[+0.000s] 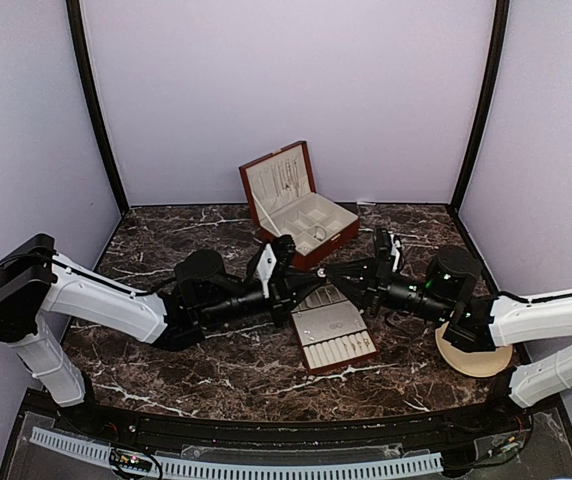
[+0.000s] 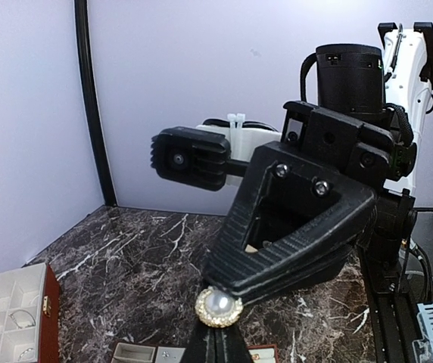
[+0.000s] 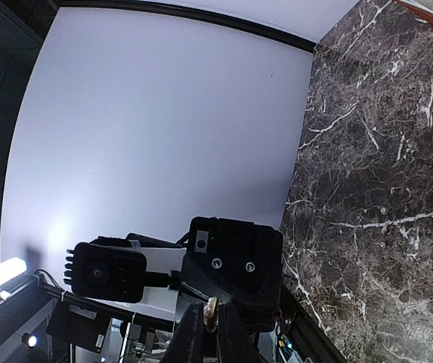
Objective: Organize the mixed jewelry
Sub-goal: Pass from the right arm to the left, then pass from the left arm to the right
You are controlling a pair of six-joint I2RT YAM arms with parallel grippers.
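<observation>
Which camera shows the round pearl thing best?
The left wrist view: the pearl piece faces the camera, big and clear, gold rim and all. The right wrist view catches only its thin edge, at the tips of the right claw. The top view shows barely a speck.

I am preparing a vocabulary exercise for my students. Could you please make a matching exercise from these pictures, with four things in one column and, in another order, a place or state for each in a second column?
Things
1. wooden box
2. beige plate
3. pearl piece
4. flat tray

Places or states
A. at the far right of the table, partly under the right arm
B. pinched in the left end effector, off the table
C. lid open, at the back
D. lying nearer the arm bases than the box

Pairs: 1-C, 2-A, 3-B, 4-D.
</observation>
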